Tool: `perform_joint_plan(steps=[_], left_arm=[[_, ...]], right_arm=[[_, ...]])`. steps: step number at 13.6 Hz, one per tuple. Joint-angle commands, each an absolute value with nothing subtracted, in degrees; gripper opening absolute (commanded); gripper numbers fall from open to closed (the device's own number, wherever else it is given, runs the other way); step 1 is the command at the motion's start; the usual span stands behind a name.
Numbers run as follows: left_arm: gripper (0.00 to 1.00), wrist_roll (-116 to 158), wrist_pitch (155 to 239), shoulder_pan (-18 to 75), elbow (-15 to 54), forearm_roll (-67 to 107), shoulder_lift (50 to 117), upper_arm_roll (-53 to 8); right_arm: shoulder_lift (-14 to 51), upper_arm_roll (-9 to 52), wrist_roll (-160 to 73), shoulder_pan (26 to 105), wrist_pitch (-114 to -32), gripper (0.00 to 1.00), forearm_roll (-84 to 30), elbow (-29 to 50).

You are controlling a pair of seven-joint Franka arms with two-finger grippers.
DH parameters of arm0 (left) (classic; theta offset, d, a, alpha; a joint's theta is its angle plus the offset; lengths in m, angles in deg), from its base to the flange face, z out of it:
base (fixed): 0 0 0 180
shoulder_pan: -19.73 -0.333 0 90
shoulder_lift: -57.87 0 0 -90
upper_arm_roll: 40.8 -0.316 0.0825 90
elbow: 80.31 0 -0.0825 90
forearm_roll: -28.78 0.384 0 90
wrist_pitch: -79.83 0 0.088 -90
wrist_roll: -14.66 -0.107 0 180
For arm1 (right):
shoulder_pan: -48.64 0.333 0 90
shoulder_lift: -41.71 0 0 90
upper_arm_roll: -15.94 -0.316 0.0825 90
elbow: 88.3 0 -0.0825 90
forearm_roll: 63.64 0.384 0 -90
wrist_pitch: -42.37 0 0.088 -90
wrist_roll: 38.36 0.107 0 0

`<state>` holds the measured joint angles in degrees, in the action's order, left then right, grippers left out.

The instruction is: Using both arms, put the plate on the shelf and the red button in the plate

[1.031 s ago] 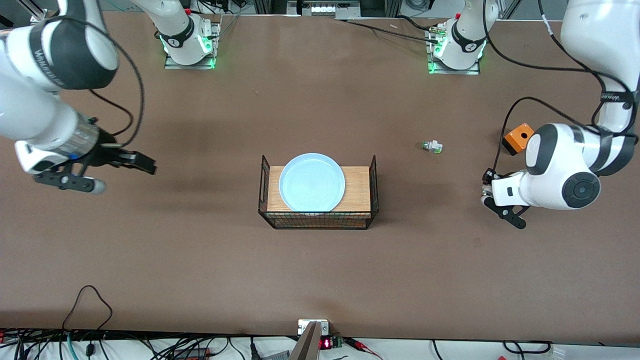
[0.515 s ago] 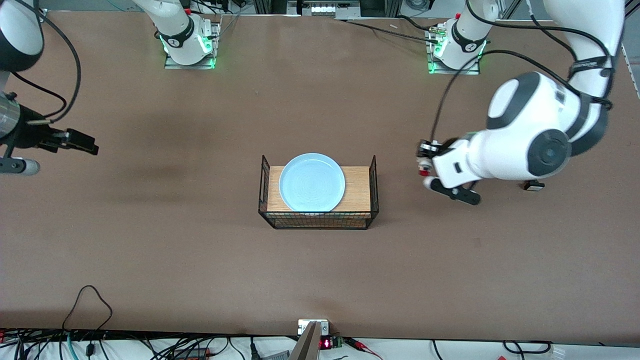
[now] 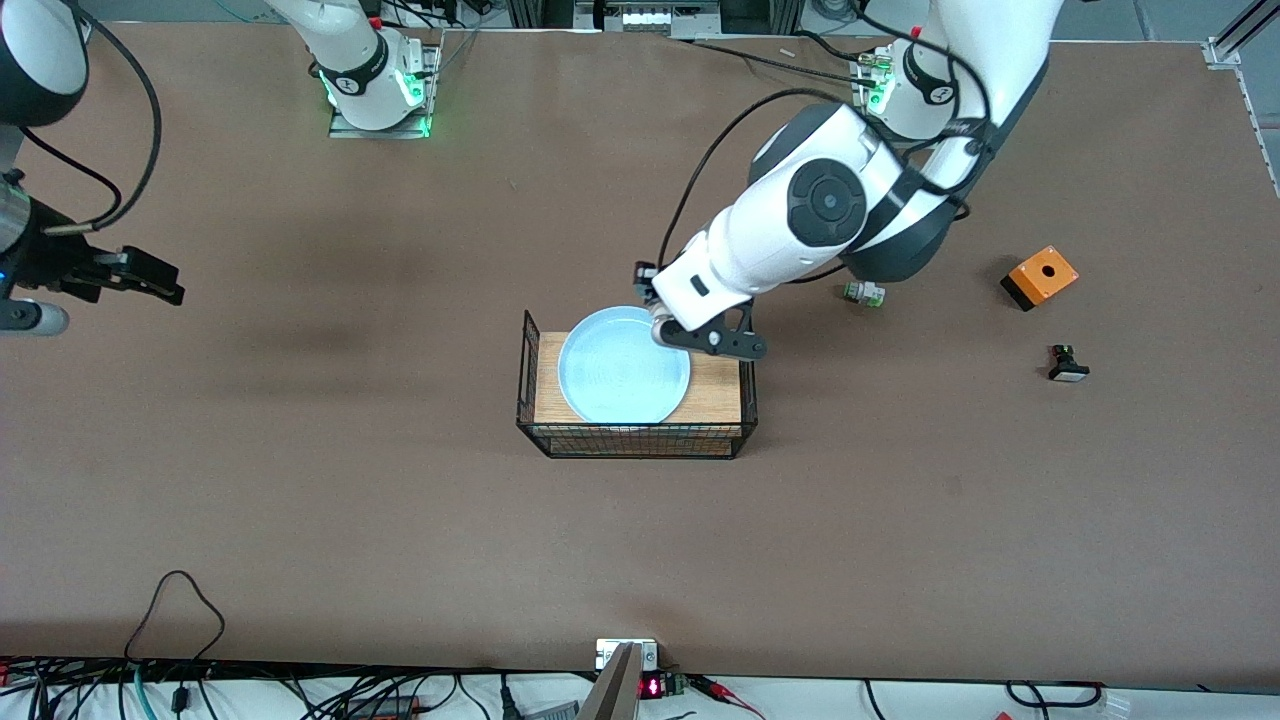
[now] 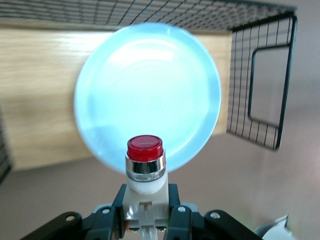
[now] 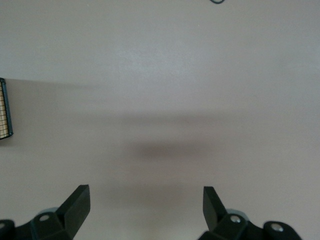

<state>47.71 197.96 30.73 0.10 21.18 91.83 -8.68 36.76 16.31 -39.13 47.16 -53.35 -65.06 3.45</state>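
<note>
The pale blue plate [image 3: 622, 370] lies on the wooden tray [image 3: 716, 388] inside the wire basket [image 3: 527, 372]. My left gripper [image 3: 668, 326] hangs over the plate's rim, on the side toward the left arm's end of the table. In the left wrist view it [image 4: 145, 202] is shut on the white body of the red button [image 4: 145, 149]. The red cap points at the plate [image 4: 150, 85] below. My right gripper [image 3: 100, 298] hangs over bare table at the right arm's end. Its jaws [image 5: 145, 205] stand wide open and empty.
A white part with a green tip [image 3: 864, 293], an orange box with a black hole [image 3: 1040, 277] and a small black-and-white part [image 3: 1067, 366] lie toward the left arm's end. The basket's wire end wall [image 4: 260, 85] stands beside the plate.
My left arm has swung from its end of the table to over the plate, carrying the red button. My right gripper has drawn back toward its table end and risen a little.
</note>
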Motion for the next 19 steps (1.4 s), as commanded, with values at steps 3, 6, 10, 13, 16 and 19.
perform_joint_plan(steps=[3, 6, 10, 13, 16, 19], left_arm=[[0.09, 47.8, 208.3, 34.8, -2.2, 21.3, 99.3, -11.4], [0.21, 47.5, 208.3, 34.8, -2.0, 22.9, 99.3, -12.6], [1.00, 48.1, 206.1, 34.0, -2.1, 24.6, 98.0, -12.4], [1.00, 48.2, 192.0, 32.3, -2.4, 24.7, 90.8, -12.6], [1.00, 47.5, 174.4, 27.4, -2.7, 27.0, 85.4, -12.3], [1.00, 41.6, 157.1, 24.9, -10.5, 31.9, 84.3, -12.5]], right_arm=[[41.4, 15.8, -39.3, 46.3, -49.4, 1.00, -65.2, 5.7], [42.4, 15.9, -38.7, 46.0, -48.0, 1.00, -65.0, 6.8], [42.5, 15.9, -38.6, 46.0, -46.7, 1.00, -64.0, 6.8], [43.1, 15.7, -38.6, 46.2, -46.4, 1.00, -64.0, 6.5], [43.2, 15.9, -39.1, 45.7, -45.9, 1.00, -63.9, 6.7], [43.6, 15.9, -39.5, 45.7, -45.7, 1.00, -64.0, 6.8]])
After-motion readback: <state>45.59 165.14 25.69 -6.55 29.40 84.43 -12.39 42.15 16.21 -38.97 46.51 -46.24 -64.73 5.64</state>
